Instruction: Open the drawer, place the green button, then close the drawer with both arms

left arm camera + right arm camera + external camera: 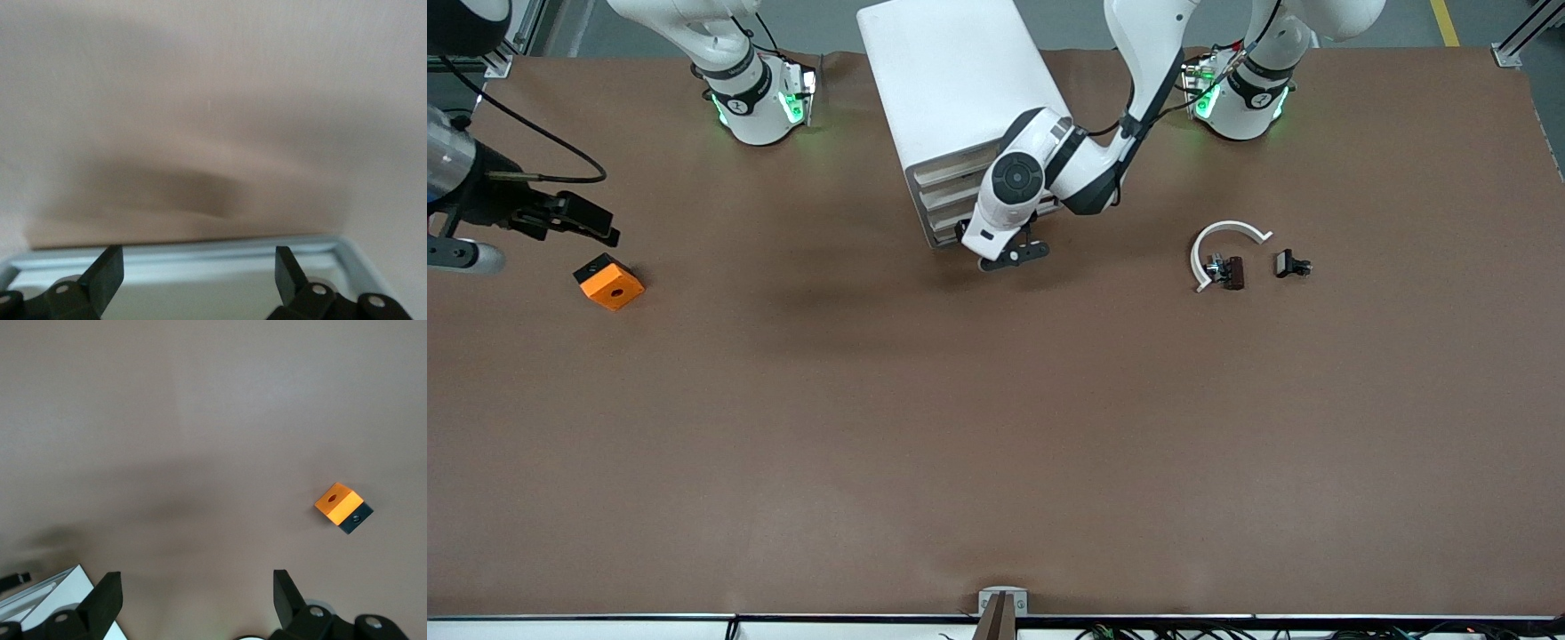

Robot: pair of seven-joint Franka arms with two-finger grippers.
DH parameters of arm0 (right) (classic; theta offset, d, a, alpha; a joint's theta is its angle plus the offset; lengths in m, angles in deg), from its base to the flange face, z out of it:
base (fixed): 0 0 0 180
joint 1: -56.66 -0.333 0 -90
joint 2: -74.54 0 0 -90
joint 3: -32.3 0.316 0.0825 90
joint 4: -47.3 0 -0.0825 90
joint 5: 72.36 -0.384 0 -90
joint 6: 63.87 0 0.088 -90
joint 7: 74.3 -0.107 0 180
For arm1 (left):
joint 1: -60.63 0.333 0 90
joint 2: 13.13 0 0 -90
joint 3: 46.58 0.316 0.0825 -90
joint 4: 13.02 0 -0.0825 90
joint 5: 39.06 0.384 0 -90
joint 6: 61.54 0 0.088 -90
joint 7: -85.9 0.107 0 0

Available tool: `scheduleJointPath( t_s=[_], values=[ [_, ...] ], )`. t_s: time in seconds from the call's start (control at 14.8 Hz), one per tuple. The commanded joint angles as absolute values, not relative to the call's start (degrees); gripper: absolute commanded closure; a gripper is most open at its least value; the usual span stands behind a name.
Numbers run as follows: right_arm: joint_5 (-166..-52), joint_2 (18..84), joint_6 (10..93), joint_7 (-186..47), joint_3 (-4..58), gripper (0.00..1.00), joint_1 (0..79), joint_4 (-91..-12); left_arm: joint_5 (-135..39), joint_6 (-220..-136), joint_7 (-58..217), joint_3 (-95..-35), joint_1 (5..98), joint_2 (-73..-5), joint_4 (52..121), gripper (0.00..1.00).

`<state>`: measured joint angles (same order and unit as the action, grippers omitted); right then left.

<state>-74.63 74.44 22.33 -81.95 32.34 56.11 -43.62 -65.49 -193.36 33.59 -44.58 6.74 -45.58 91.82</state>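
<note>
The left pincer (1012,257) sits low at the front of the white boxy cabinet (960,80), top centre of the front view, level with the lowest pale-fronted tray drawer (946,237). The pincer is only passing by, not lining up to pull it open. In the left wrist view the pincer (198,273) stands wide apart with the drawer's pale rim (200,256) between the tips. It holds nothing, and I cannot tell whether it touches the rim.

The right pincer (605,229), also spread and empty (197,590), waits over the brown desk (996,427) beside the orange square block with a hole (609,283).

The button seems to be the tiny dark piece (1227,271) inside a white curved plastic arc (1223,233), toward the left arm's end. Its green cap is not discernible, and a small black clip (1291,265) lies beside it.
</note>
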Motion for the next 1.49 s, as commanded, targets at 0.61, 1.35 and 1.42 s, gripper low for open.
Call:
scheduleJointPath(
  t_s=[0.61, 1.35, 1.42],
  values=[
    [-73.77, 74.36, 21.91, -80.71, 32.83, 0.00, 57.27, -37.78, -45.41, -186.99, 37.45, -44.65, 32.49, -35.20, 87.63, 0.00],
    [-73.15, 74.36, 21.82, -80.71, 32.92, 0.00, 57.10, -37.78, -36.61, -157.08, 50.99, -44.56, 43.40, -26.31, 70.66, 0.00],
    [-73.15, 74.36, 21.82, -80.71, 32.92, 0.00, 57.10, -37.78, -35.73, -157.08, 52.40, -44.56, 43.49, -26.14, 69.87, 0.00]
  ],
)
